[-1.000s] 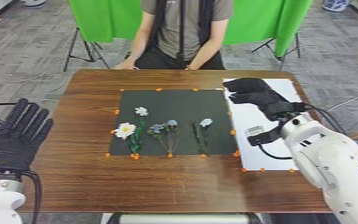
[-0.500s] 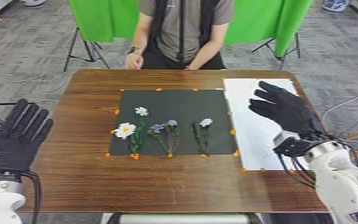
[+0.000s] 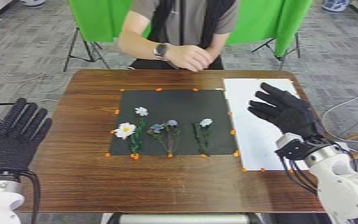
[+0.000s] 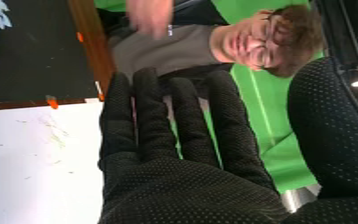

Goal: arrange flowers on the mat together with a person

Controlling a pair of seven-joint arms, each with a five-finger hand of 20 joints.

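black-gloved left hand (image 3: 14, 150) with fingers straight and spread, right hand (image 3: 293, 117) with fingers straight, thumb apart

The mat (image 3: 180, 103) is charcoal, the desk (image 3: 158, 185) brown. One flower (image 3: 125, 131) is white, yellow-centred. Black gloves (image 3: 14, 147) bear pale dots.

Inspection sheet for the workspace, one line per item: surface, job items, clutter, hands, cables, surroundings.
Surface: brown wooden table, white sheet right of dark mat
Job items: white and bluish flowers lying on the mat, green stems
Clutter: orange markers around mat edges
Hands: left hand open beside the table; right hand open above the white sheet
Cables: black, at both wrists
Surroundings: green cloth, grey floor
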